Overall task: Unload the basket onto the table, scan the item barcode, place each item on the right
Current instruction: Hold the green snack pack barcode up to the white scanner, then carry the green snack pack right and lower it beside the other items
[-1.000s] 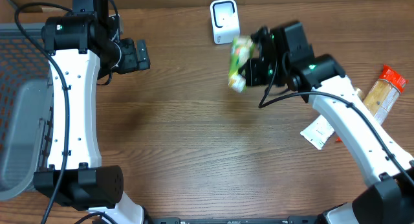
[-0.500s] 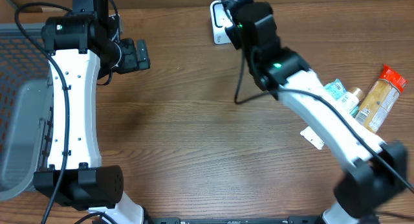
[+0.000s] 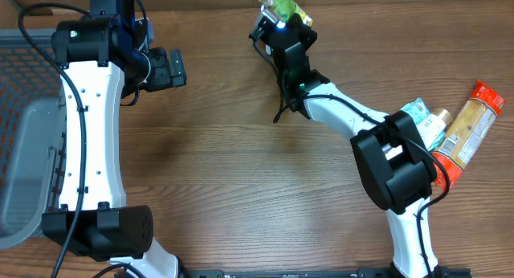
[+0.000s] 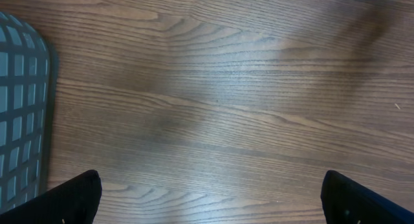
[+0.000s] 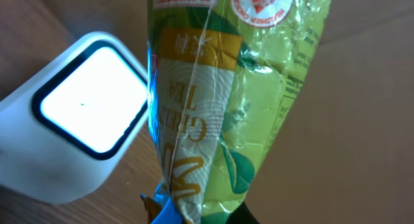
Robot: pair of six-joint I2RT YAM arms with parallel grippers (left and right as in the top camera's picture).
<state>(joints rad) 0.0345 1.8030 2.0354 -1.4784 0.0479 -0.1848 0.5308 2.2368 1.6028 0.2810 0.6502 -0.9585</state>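
Note:
The item is a green tea packet [image 5: 226,88], and my right gripper [image 3: 283,27] is shut on its lower end. In the overhead view the packet [image 3: 280,3] sticks out past the gripper at the table's back edge. The white scanner [image 5: 77,127], its window lit, stands just left of the packet in the right wrist view. From overhead the right arm covers most of the scanner. One dark finger [image 5: 257,215] shows under the packet. My left gripper [image 3: 172,67] hangs open over bare wood at the back left, its fingertips [image 4: 72,199] wide apart with nothing between them.
A grey mesh basket [image 3: 24,157] stands at the table's left edge, and its corner [image 4: 19,107] shows in the left wrist view. A teal packet [image 3: 421,117] and an orange-red bag [image 3: 474,117] lie at the far right beside the right arm.
The right arm has swung from mid-table to the back edge, carrying the green packet over and beside the scanner. The left arm has not moved.

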